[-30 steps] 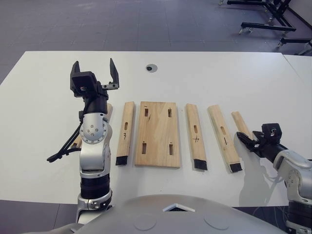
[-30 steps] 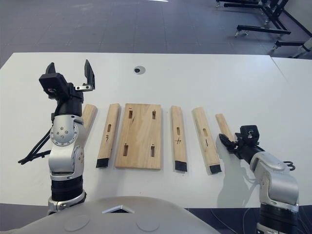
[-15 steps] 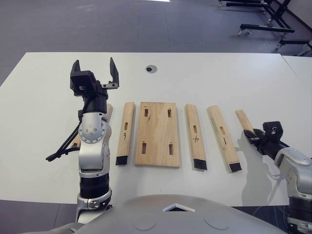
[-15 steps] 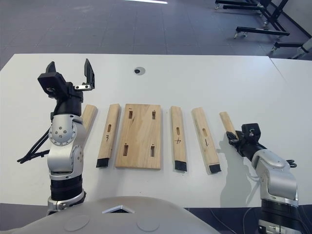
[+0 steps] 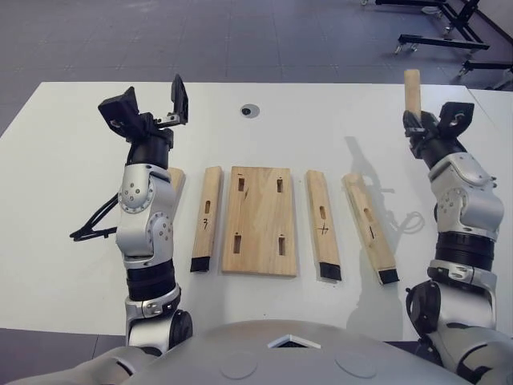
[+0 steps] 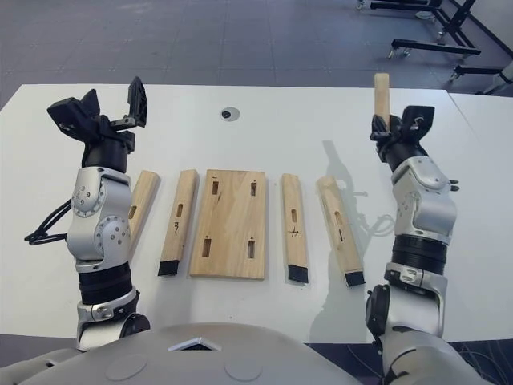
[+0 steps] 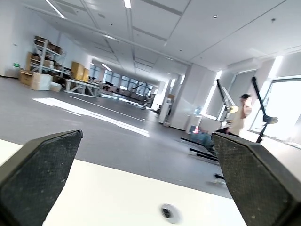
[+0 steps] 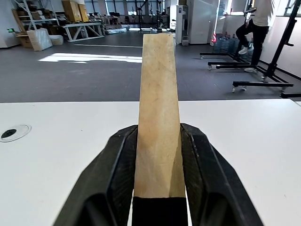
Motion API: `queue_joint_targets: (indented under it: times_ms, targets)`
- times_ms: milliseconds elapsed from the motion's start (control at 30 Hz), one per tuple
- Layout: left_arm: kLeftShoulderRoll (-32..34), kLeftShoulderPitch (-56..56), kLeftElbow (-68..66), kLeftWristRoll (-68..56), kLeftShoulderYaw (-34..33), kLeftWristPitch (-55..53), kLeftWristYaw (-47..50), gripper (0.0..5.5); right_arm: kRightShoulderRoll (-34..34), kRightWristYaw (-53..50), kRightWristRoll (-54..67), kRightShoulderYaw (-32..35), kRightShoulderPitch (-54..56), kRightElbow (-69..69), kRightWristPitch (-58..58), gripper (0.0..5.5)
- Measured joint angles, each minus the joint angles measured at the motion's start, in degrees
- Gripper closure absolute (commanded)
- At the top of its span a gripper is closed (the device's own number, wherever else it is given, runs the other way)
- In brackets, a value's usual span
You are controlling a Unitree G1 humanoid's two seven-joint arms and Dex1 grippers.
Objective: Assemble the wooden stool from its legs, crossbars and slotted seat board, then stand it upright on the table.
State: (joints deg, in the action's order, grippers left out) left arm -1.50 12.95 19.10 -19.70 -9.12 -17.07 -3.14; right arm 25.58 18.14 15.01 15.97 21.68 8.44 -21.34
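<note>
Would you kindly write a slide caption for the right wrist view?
Right gripper clamps a pale wooden stool piece level above the white table.

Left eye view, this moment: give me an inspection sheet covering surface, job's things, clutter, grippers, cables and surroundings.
Surface: white table, with a round insert near its far edge.
Job's things: seat board lies flat mid-table; four slotted pieces lie flat, two on each side of it, the leftmost partly behind the left arm; nothing assembled yet.
Clutter: nothing seen.
Grippers: left gripper open, empty, above the table; right gripper shut on a wooden piece, held level above the table.
Cables: black cable by the left arm; thin cable shadow on the table by the right arm.
Surroundings: grey floor; black wheeled frames behind.
</note>
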Motion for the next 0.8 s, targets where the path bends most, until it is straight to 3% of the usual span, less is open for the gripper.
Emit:
queue_joint_targets:
  times_ms: [100,267,500,800]
  targets:
    - [0.4,1.7,-2.1,-7.2,0.7,-4.6,-5.7,0.47,-0.2,9.8,-5.0,-13.4,0.3,-3.0,8.1,4.21]
    - [3.5,2.0,-3.6,-27.0,1.3,-19.6,-18.8,0.47,-4.6,12.8,-7.2,-21.1,0.3,-6.7,15.1,4.21]
    - [4.7,4.3,-5.7,-40.5,-3.0,-27.5,-17.9,0.47,-9.0,12.9,-7.8,-25.3,-0.4,-8.9,16.9,4.21]
    - [4.6,5.3,-6.3,-42.5,-1.8,-27.8,-16.7,0.47,-11.6,13.9,-9.3,-29.4,-1.6,-9.4,17.8,4.21]
